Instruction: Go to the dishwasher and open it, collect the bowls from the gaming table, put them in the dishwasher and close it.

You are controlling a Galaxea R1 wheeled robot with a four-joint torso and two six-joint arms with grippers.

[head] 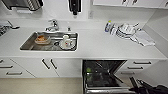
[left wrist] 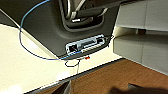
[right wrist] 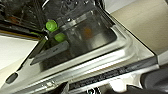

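The dishwasher (head: 105,75) stands open under the white counter, its steel door (right wrist: 100,57) folded down and dark racks inside. A small green round thing (right wrist: 51,25), probably a bowl, sits in the rack, and its reflection shows on the door's inner face. In the head view it is a green spot (head: 89,70). My right gripper (right wrist: 100,91) hovers over the door's front edge, open and holding nothing. It is dark in the head view (head: 136,86), beside the door. My left gripper (left wrist: 97,91) hangs open over a brown floor, under the robot's body. The gaming table is out of view.
The steel sink (head: 27,45) holds a dish with something orange (head: 42,39) and a white cup on a plate (head: 66,43). Stacked crockery (head: 126,30), a bottle (head: 108,26) and a cloth (head: 143,38) sit on the counter's right. White cupboard doors and drawers (head: 140,66) flank the dishwasher.
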